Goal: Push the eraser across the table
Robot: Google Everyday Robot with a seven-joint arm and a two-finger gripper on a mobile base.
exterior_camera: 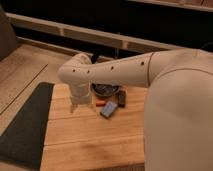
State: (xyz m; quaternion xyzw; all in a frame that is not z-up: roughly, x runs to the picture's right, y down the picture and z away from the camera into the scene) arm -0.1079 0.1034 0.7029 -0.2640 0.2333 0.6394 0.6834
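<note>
The eraser [121,97], a small flat black bar, lies on the light wooden table [90,135] just right of a dark bowl [105,90]. A blue-grey squarish block [108,109] lies in front of it and a thin red-orange item [99,102] lies to its left. My white arm reaches in from the right across the table. My gripper [76,106] hangs at the arm's end, left of the red-orange item and apart from the eraser, well above the tabletop.
A dark grey mat [22,127] lies on the floor left of the table. A long low rail [65,30] runs along the back. My large white arm body [180,110] covers the table's right side.
</note>
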